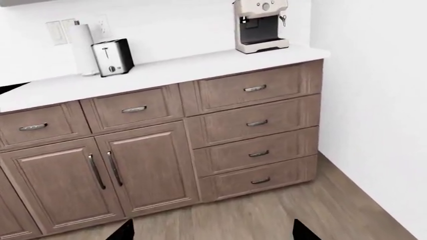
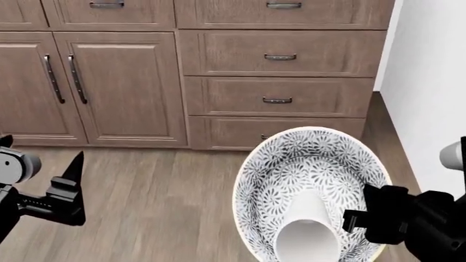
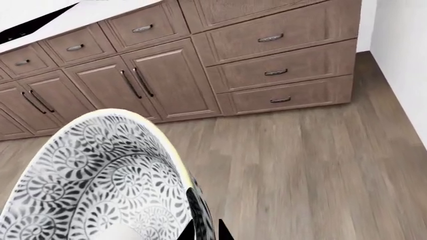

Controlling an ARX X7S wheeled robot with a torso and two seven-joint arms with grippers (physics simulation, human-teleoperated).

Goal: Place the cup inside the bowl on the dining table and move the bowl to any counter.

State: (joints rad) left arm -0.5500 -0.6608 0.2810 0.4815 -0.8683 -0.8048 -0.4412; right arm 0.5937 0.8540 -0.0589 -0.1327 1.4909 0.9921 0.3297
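The bowl (image 2: 309, 191), with the cup (image 2: 309, 232) inside, hangs between our right jaws above the floor; next we lift it onto the counter (image 1: 167, 72), left jaws wide.

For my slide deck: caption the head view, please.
Right gripper carries black-and-white floral bowl holding plain white cup toward brown wood cabinets.

- We see the counter (image 1: 200, 67), a pale worktop over brown wood cabinets (image 1: 147, 165), ending at the wall corner.
- On it: a coffee machine (image 1: 261, 25) at that end, a toaster (image 1: 112, 57) touching a paper towel roll (image 1: 83, 49) at the back edge.
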